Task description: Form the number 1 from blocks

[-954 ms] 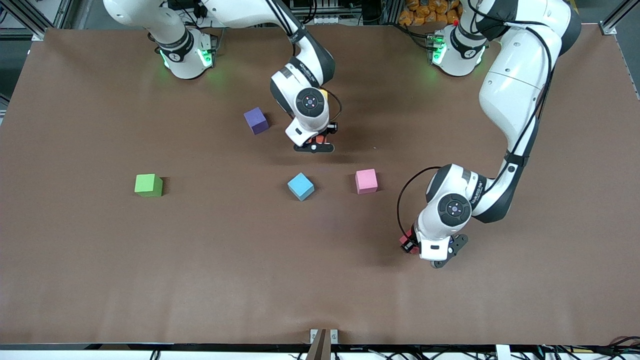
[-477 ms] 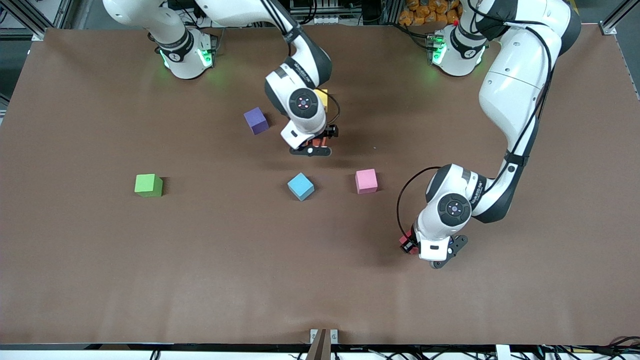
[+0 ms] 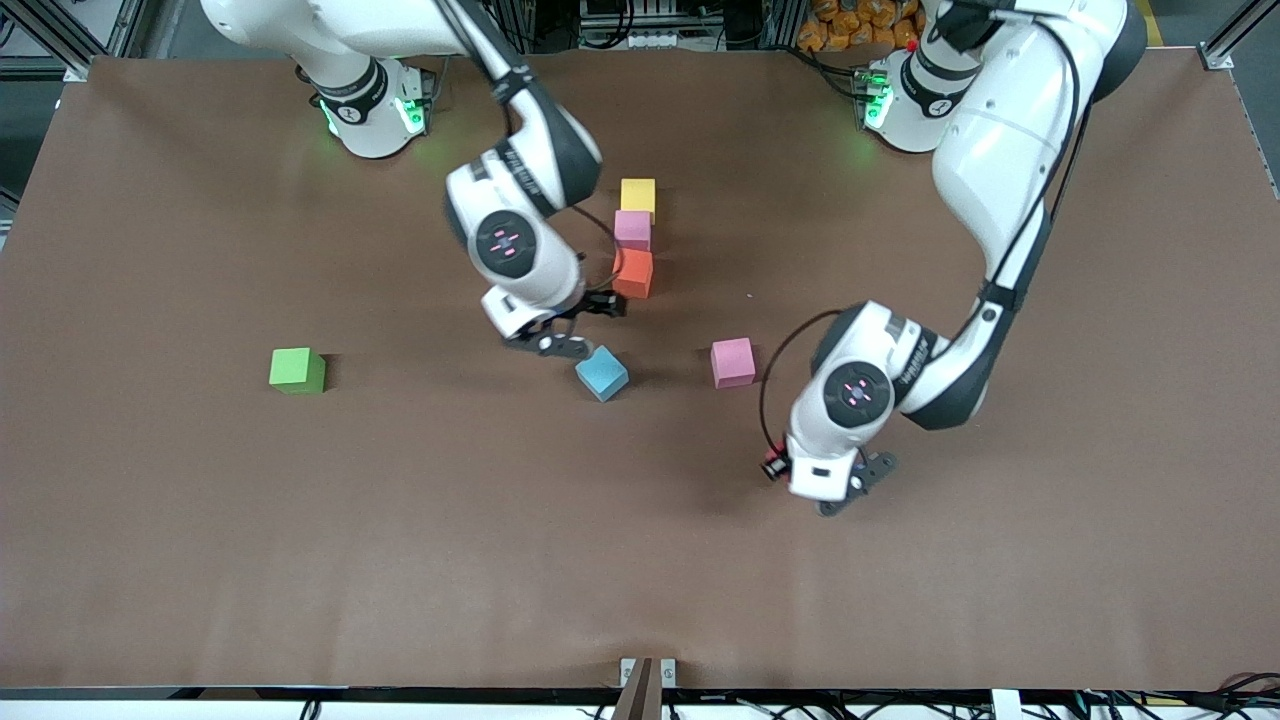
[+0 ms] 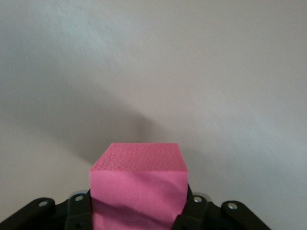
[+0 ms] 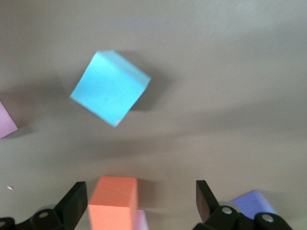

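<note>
Left end effector [image 4: 136, 211]: pinching hot-pink block [image 4: 137, 184], over bare tabletop [image 3: 300, 560].
Right end effector [image 5: 139, 201]: spread, empty, above tabletop near blue block [image 3: 601, 373].
Column: yellow [image 3: 638, 195], pink [image 3: 632, 229], orange [image 3: 633, 273], touching.
Loose: second pink [image 3: 732, 362], green [image 3: 296, 369].

Brown surface [image 3: 300, 560] at a laboratory workstation

A matte brown covering spans the surface, faintly creased. A small metal bracket [image 3: 646, 672] sits at the edge nearest the front camera. Aluminium framing [image 3: 60, 35] and dark cables [image 3: 1150, 705] border it, and a heap of orange items [image 3: 860, 25] lies past the edge by the arm bases.
</note>
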